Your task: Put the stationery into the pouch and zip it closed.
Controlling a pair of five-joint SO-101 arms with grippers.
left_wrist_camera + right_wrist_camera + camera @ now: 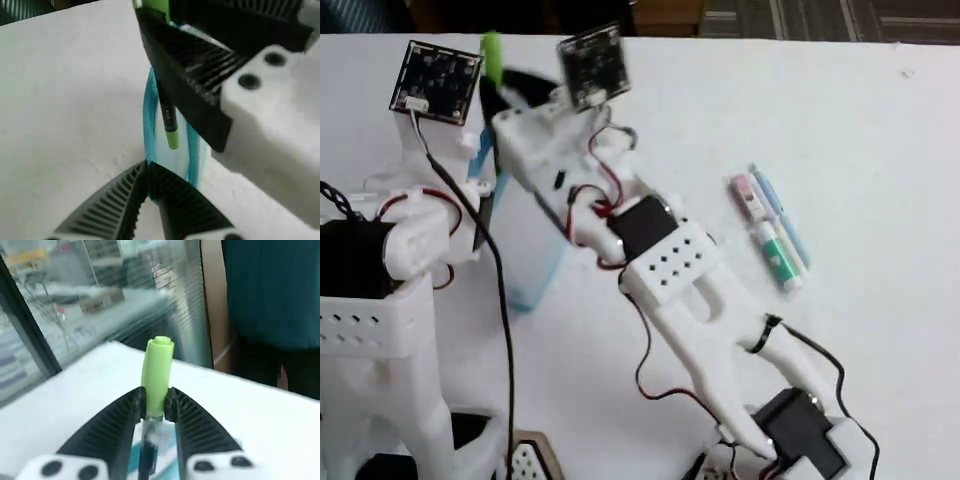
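1. Right end effector [155, 399] pinches a green pen [158, 365] between its two black fingers. The grip sits on the lower part of the light-green cap, which stands up above the fingertips.
2. Below those fingertips the pen's dark barrel runs down. Its small green end hangs between the two blue rims of the pouch [148, 125].
3. The pouch is translucent with blue edging. It is held by its edge below the right end effector, with its mouth turned up toward it.
4. The left end effector [148, 180] is pressed together on the pouch's blue edge. Its ribbed fingertips meet on the rim, just beside the hanging end of the pen.
5. The two end effectors are close together over the pouch mouth, the right one above the left. Whether they touch cannot be told.
6. The remaining pens [770, 225] lie on the table well apart from both end effectors, on the other side of the right arm. They are a pink-and-white one, a green-and-white one and blue ones, side by side and touching.
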